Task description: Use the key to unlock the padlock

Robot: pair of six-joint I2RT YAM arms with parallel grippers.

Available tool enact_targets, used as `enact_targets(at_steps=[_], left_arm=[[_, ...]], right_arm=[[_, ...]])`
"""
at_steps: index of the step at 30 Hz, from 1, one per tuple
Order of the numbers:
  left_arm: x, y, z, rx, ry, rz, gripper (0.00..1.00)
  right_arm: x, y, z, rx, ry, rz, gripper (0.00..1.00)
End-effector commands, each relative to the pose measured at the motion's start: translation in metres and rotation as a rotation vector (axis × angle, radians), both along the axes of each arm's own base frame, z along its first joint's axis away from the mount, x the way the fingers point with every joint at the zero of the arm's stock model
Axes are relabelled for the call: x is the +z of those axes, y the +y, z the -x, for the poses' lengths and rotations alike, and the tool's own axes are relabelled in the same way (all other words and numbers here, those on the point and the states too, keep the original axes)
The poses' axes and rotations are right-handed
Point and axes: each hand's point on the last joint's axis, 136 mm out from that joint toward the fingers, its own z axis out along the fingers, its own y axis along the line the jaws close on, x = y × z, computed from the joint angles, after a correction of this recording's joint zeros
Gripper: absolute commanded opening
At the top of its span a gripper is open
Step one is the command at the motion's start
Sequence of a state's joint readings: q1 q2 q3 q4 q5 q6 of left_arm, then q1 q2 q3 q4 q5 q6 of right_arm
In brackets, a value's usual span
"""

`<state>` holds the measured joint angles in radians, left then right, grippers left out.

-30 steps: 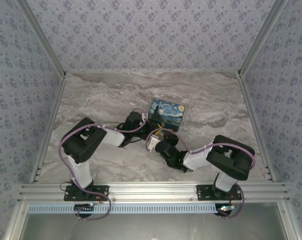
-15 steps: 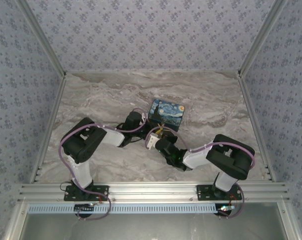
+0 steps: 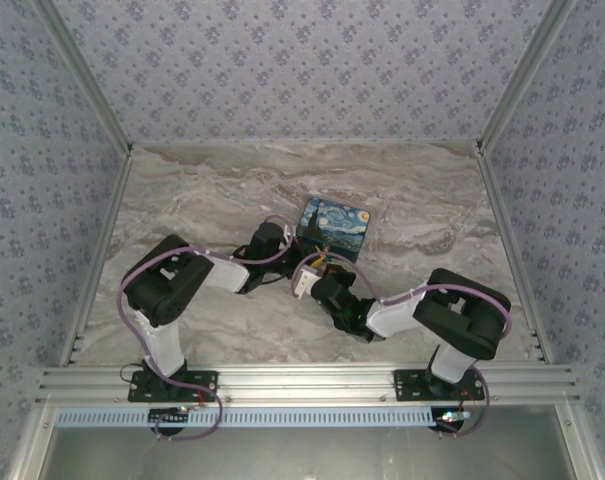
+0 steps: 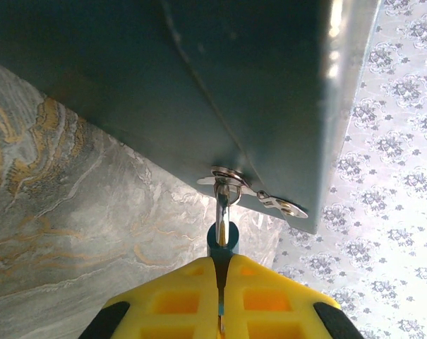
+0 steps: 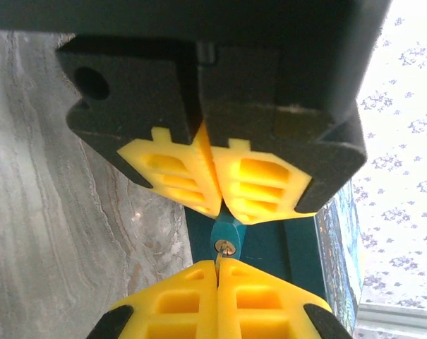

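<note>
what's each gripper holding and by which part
Left gripper pinches the small teal-blue padlock by its body; right gripper pinches the thin metal key by its rear end.

a purpose-built robot test cell, more lab than home: a marble-print tabletop (image 3: pixel 212 190) boxed in by three walls of floral-patterned paper (image 3: pixel 302 60), bare aluminium rails (image 3: pixel 302 378) across the bottom of the frame, with two arm bases (image 3: pixel 172 382) bolted on them at lower left and lower right.
</note>
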<state>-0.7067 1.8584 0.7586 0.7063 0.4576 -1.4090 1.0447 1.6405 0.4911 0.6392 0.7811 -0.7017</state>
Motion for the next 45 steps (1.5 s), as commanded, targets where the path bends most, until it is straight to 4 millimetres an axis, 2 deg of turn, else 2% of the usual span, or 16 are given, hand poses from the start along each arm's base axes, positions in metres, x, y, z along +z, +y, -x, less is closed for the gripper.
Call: enact_targets(at_steps=[1, 7, 13, 23, 30, 38, 42, 45], left_arm=[[0.012, -0.003, 0.001, -0.016, -0.005, 0.018, 0.09], [0.014, -0.003, 0.0, -0.013, -0.008, 0.023, 0.09], [0.015, -0.003, 0.0, -0.01, -0.009, 0.026, 0.09], [0.014, -0.002, 0.001, -0.008, -0.008, 0.023, 0.09], [0.012, 0.0, 0.0, -0.001, -0.005, 0.016, 0.09], [0.011, -0.001, -0.001, 0.002, -0.006, 0.017, 0.09], [0.012, -0.001, -0.001, 0.001, -0.011, 0.018, 0.09], [0.014, 0.0, -0.001, 0.001, -0.023, 0.012, 0.14]], right_arm=[[0.021, 0.003, -0.006, -0.044, -0.021, -0.115, 0.0], [0.036, 0.004, -0.007, -0.061, -0.01, -0.215, 0.0], [0.042, 0.003, -0.008, -0.105, 0.013, -0.33, 0.0], [0.026, -0.015, -0.004, -0.214, 0.073, -0.49, 0.0], [0.014, -0.034, -0.004, -0.264, 0.185, -0.682, 0.0], [0.016, -0.052, -0.008, -0.265, 0.269, -0.824, 0.0], [0.018, -0.053, -0.007, -0.255, 0.278, -0.819, 0.0], [0.017, -0.052, -0.005, -0.251, 0.293, -0.822, 0.0]])
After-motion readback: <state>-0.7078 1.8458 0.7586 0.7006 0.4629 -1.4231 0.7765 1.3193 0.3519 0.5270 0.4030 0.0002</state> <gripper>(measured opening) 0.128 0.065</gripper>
